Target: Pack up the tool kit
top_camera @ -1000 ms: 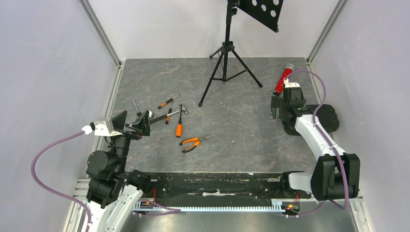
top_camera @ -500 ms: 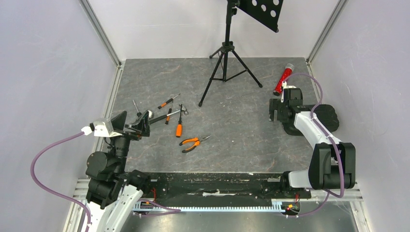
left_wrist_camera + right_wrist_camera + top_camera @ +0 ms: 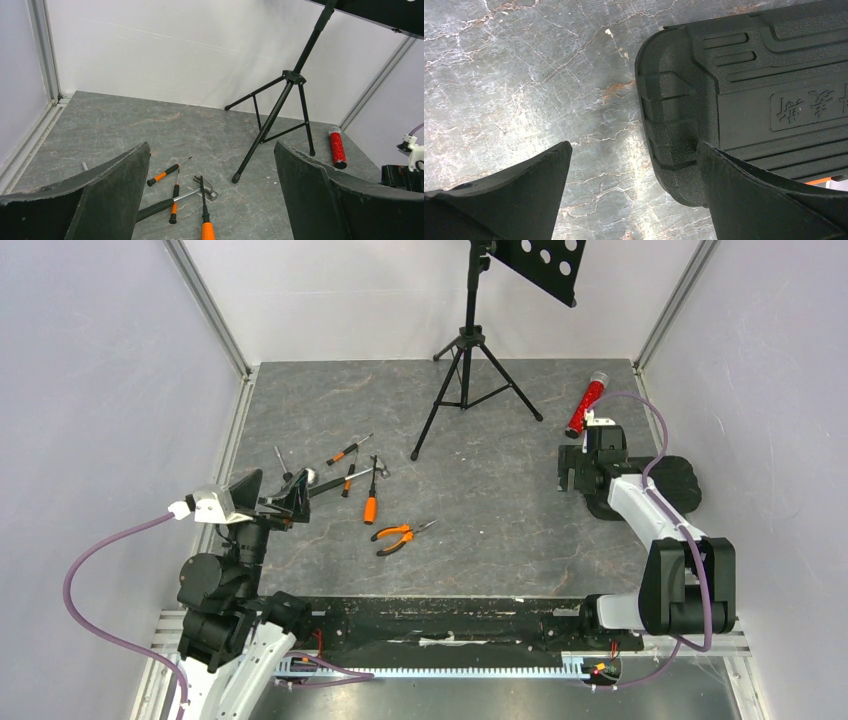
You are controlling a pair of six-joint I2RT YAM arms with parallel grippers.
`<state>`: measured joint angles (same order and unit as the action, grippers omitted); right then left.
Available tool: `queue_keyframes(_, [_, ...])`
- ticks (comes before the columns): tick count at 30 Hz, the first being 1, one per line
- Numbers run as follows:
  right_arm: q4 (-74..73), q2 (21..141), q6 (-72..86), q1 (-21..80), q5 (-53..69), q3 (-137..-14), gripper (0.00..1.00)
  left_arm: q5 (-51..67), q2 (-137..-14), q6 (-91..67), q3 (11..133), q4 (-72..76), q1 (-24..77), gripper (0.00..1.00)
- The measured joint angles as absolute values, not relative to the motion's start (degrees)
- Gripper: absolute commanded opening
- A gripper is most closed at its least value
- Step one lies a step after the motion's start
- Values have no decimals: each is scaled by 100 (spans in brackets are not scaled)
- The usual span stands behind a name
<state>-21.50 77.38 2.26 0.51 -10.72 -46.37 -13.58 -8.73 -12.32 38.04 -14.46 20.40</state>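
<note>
**Right arm shifts at the case; left side unchanged**

The left gripper (image 3: 292,494) hangs at the table's left edge exactly where it was a second ago, fingers wide apart and holding nothing. In its wrist view the gripper (image 3: 211,150) frames the loose tools. These lie just to its right and none has moved. There is a thin screwdriver (image 3: 283,460) nearest the edge and two small orange-handled screwdrivers (image 3: 348,450). The hammer (image 3: 345,480) lies with its head touching the shaft of a larger orange-handled driver (image 3: 371,502). The pliers (image 3: 401,532) sit nearer the arms. Behind them stands the tripod (image 3: 468,370).

Far right, the case (image 3: 685,482) lies shut on the table, well apart from the tools and partly under the right arm. A red tube (image 3: 585,405) lies behind it. Over the last second the right gripper has come down slightly, without moving sideways. The right gripper (image 3: 570,470) remains at the case's left end. Its wrist view shows the fingers (image 3: 519,200) spread, with the rounded corner of the case (image 3: 679,125) in the gap. Whether a finger touches the case cannot be told.
</note>
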Motion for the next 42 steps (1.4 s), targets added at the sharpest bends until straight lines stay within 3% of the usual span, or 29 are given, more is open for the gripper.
queue_keyframes(9, [-1885,7935,67,51,-1140,-4670,98,-1361,-873,-1229,3804,-1446,2040,100])
queue_keyframes(18, [-1546,7953,-106,104,-375,-4663,98,-1361,-873,-1216,3804,-1446,2078,100])
queue_keyframes(32, [-1656,8298,794,2110,657,-5284,98,-1363,-888,-1205,3804,-1446,2078,100])
queue_keyframes(35, [-2016,8274,751,1758,491,-5627,98,-1367,-888,-1205,3804,-1446,2078,100])
queue_keyframes(42, [-2158,8110,528,-211,36,-5841,98,-1369,-888,-1203,3804,-1446,2115,100])
